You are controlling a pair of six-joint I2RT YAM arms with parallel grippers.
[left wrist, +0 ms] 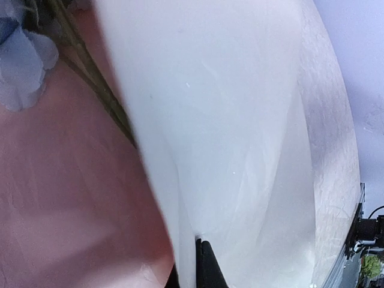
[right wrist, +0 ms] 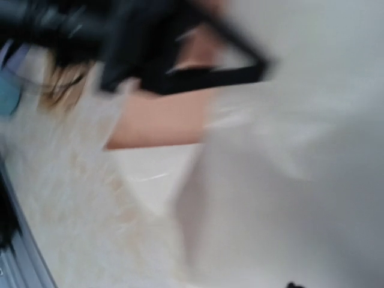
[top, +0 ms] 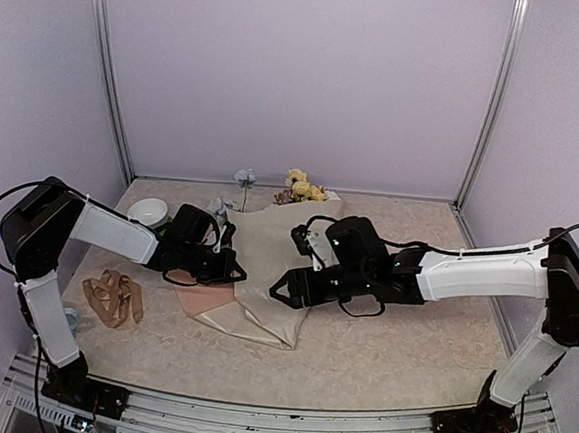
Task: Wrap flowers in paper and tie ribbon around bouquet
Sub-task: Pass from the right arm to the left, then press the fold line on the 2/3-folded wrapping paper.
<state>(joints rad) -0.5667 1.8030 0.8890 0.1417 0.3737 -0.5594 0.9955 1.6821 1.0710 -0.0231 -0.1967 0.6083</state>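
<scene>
- Camera above: clamping the left gripper (top: 230, 269) tight on the paper (top: 266, 260) at its left edge, mid-frame; holding the right gripper (top: 282, 288), jaws parted, at the sheet's right side; showing the flowers (top: 304, 190) at upper centre and the ribbon (top: 113, 298) at lower left.
- Left wrist: pinching a pale fold of the paper (left wrist: 240, 150) at bottom centre; showing the flowers (left wrist: 21, 66) at upper left.
- Right wrist: blurring heavily; showing the paper (right wrist: 288, 150) across the right half.

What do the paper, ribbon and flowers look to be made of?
Paper: thin beige sheet, smooth with soft creases and a slight sheen; likely kraft-style wrapping paper, perhaps coated.
Ribbon: flat tan strip in loose loops; probably fabric, too small to be sure.
Flowers: pale blue petals look like thin cloth up close, so likely artificial.
</scene>
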